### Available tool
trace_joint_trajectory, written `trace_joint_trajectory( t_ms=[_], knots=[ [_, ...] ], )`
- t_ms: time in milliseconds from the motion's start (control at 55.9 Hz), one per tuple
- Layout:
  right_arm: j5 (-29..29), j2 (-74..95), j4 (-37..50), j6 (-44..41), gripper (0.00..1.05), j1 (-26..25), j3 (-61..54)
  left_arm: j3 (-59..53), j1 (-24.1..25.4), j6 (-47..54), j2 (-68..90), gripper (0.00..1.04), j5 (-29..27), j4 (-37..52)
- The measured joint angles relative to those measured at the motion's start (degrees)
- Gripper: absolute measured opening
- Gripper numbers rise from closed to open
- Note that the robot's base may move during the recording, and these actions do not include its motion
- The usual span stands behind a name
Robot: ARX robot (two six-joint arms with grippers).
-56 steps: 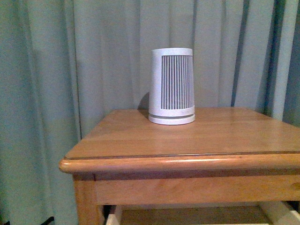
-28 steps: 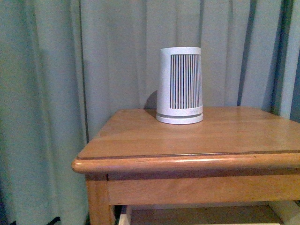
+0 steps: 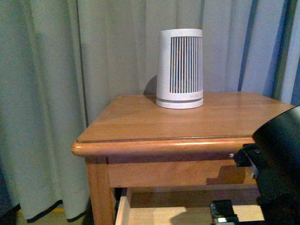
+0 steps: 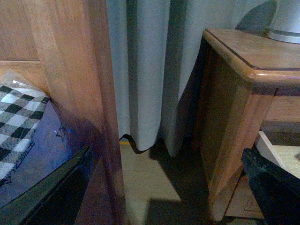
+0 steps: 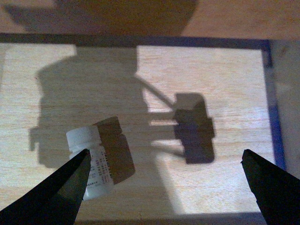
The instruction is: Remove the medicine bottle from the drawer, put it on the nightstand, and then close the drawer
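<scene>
The nightstand [image 3: 154, 117] stands ahead with its upper drawer [image 3: 123, 208] pulled open; it also shows in the left wrist view [image 4: 234, 89]. In the right wrist view the small white medicine bottle [image 5: 91, 161] lies on its side on the drawer's pale floor [image 5: 197, 75], close to one finger of my open right gripper [image 5: 166, 187], which hovers above it. The right arm [image 3: 276, 164] reaches over the drawer at the front view's lower right. My left gripper [image 4: 173, 187] is open and empty, low beside the nightstand's left side.
The tall white ribbed device [image 3: 180, 68] stands at the back of the nightstand top. Grey curtains [image 3: 56, 93] hang behind and to the left. A wooden bed post [image 4: 89, 93] and checked cloth [image 4: 18, 117] are close to the left gripper.
The front view has shifted, showing more of the open drawer. My right arm has come into view at the lower right, over the drawer.
</scene>
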Motion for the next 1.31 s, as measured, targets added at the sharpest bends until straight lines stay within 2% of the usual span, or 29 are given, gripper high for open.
trace_joint_trajectory(
  t_ms=[394, 895, 912, 1038, 1306],
  knots=[
    [2.1, 14.3, 2.8, 6.0, 0.98, 4.0, 7.3, 0.0, 0.0, 0.0, 0.0, 0.98, 0.0, 0.0],
    [2.8, 20.5, 4.8, 9.2, 0.97, 5.7, 9.9, 0.0, 0.0, 0.0, 0.0, 0.98, 0.0, 0.0],
    [2.8, 20.5, 4.8, 9.3, 0.96, 5.7, 9.9, 0.0, 0.0, 0.0, 0.0, 0.98, 0.0, 0.0],
    [2.4, 20.6, 4.0, 10.4, 0.71, 6.1, 10.6, 0.0, 0.0, 0.0, 0.0, 0.98, 0.0, 0.0],
    [2.8, 19.8, 1.9, 10.5, 0.33, 6.0, 10.8, 0.0, 0.0, 0.0, 0.0, 0.98, 0.0, 0.0]
  ],
)
